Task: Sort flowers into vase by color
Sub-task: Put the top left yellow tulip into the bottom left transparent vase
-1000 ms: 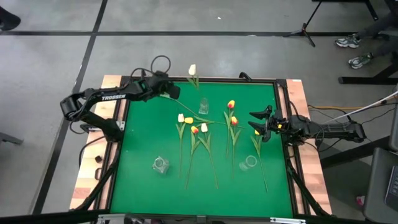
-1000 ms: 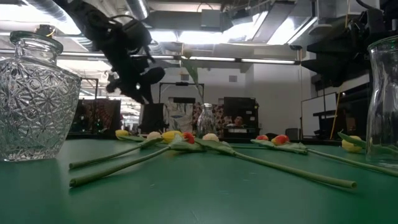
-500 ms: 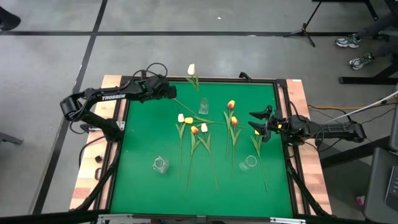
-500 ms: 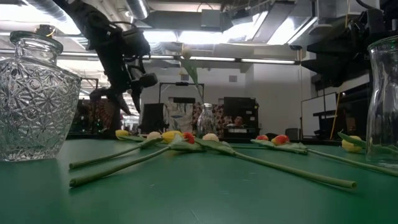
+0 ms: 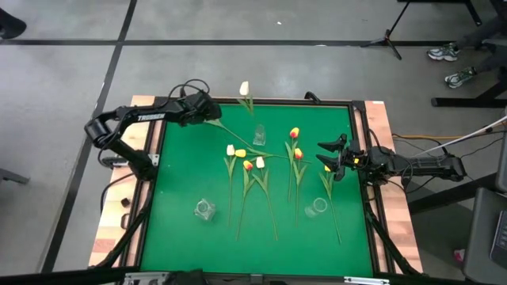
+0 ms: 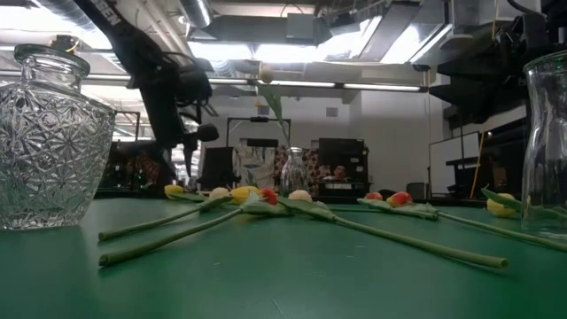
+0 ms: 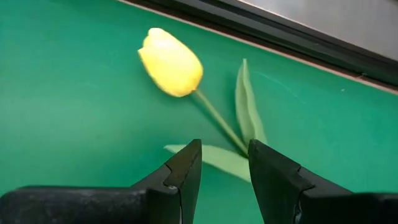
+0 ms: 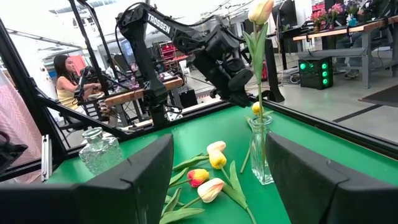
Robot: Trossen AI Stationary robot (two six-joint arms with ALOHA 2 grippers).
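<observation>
My left gripper [image 5: 211,112] [image 7: 224,149] hangs open over the mat's far left corner. It is just above the stem of a yellow tulip [image 7: 171,62], which lies flat on the mat; the stem [image 5: 238,134] runs toward the middle. In the low view my left gripper [image 6: 193,137] is clear of the table. A creamy white tulip [image 5: 245,89] stands in a slim glass vase [image 5: 259,134]. Several other tulips [image 5: 247,165], white, yellow and orange-red, lie on the mat. My right gripper [image 5: 325,156] [image 8: 219,140] waits open at the right edge.
A cut-glass vase [image 5: 205,209] [image 6: 49,142] stands near the mat's near left. A plain glass vase [image 5: 317,207] [image 6: 545,142] stands near right. A raised black frame [image 5: 261,100] borders the green mat. People sit at desks [image 8: 68,81] in the room beyond the table.
My left gripper has come down toward the yellow tulip's stem. It has tipped to point more steeply down. The flowers and my right arm have stayed in place.
</observation>
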